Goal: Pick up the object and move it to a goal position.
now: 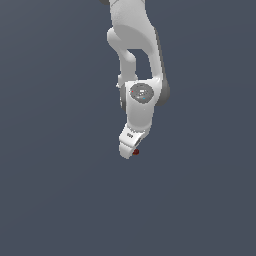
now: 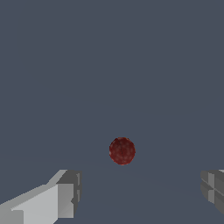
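pincer (image 2: 140, 192) is spread, pads (image 2: 65, 199) well apart, nothing pinched. ball (image 2: 122, 151) lies on the tabletop (image 2: 109, 65), ahead of the gap between the pads. recommended: centre over the ball, descend, then press together evenly.

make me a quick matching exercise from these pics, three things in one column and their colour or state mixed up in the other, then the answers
Column one:
1. object
2. gripper
3. surface behind everything

Column two:
a. plain dark grey-blue
b. open, fingers set wide apart
c. dark red and round

Right pairs: 1-c, 2-b, 3-a

In the wrist view the object lies loose between the two fingers, touched by neither.
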`<state>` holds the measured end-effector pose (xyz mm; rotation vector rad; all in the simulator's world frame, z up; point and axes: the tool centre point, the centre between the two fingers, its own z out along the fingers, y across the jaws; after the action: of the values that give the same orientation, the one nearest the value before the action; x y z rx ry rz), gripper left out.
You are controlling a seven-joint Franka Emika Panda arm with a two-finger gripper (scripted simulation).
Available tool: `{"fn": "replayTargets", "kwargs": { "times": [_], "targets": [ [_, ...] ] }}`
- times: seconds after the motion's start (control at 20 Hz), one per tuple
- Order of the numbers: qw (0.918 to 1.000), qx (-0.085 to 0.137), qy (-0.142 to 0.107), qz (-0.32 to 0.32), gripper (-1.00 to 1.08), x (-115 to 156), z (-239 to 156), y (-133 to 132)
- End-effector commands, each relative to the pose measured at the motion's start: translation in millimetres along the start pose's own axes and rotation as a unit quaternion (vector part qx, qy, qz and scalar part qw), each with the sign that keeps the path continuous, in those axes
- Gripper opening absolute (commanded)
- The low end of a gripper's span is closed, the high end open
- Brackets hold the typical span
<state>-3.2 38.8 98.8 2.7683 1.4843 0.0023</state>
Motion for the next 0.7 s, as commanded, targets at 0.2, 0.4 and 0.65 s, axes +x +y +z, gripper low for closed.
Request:
{"fn": "replayTargets", "kwargs": {
  "times": [0.2, 0.4, 0.65],
  "targets": [
    [0.9955, 0.0, -0.001, -0.095, 1.0, -2.2, 12.8, -2.1],
    [0.989, 0.0, -0.001, -0.148, 1.0, -3.2, 19.8, -3.5],
    [0.9805, 0.0, -0.001, -0.197, 1.0, -4.1, 26.2, -5.0]
  ]
}}
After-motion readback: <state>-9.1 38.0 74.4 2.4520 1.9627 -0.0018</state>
